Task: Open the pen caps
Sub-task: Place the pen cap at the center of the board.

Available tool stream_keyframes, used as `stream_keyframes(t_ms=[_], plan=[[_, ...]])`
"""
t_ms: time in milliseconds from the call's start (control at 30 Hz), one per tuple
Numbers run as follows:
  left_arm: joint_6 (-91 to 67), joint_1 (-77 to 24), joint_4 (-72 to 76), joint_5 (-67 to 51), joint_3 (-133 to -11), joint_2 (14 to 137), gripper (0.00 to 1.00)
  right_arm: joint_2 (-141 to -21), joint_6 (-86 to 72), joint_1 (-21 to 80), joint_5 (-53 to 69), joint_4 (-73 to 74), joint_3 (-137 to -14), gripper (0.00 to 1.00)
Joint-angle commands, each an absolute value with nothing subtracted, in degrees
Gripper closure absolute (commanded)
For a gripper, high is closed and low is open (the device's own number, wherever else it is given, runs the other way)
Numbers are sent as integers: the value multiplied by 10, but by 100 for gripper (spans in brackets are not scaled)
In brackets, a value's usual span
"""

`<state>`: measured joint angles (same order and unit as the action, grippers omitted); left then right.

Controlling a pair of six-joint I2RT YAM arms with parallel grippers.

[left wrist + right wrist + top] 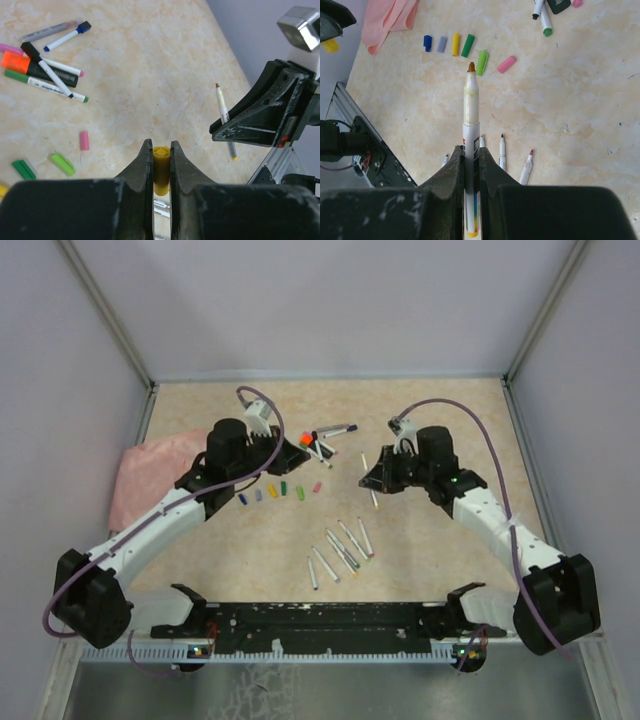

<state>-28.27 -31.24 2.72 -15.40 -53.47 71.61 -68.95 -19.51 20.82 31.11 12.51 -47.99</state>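
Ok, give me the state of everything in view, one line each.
Left hand: shut on yellow cap.
Right hand: shut on pen, tip bare.
Loose caps: off, lying in a row.
Near pens: uncapped, lying flat.
Far pile of pens: crossed, seemingly still capped.
Pink cloth: crumpled.

High and rearward, looking down over the whole counter (430, 540). Close along left hand (161, 150) and right hand (471, 155), facing inward; both sharing, seemingly, one pink cap (84, 140).
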Motion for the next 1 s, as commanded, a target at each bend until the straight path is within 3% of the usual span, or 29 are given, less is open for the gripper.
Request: stream_keyframes(t_ms=[0,500,967], plan=[[-263,-331,-4,-135,-527,691,100,-659,-194,202,278,132,-492,100],[-282,-346,-10,-140,-524,725,100,-673,-187,202,246,109,-475,100],[-339,-365,-63,-56,-547,750,100,-579,-225,203,229,8,-360,100]])
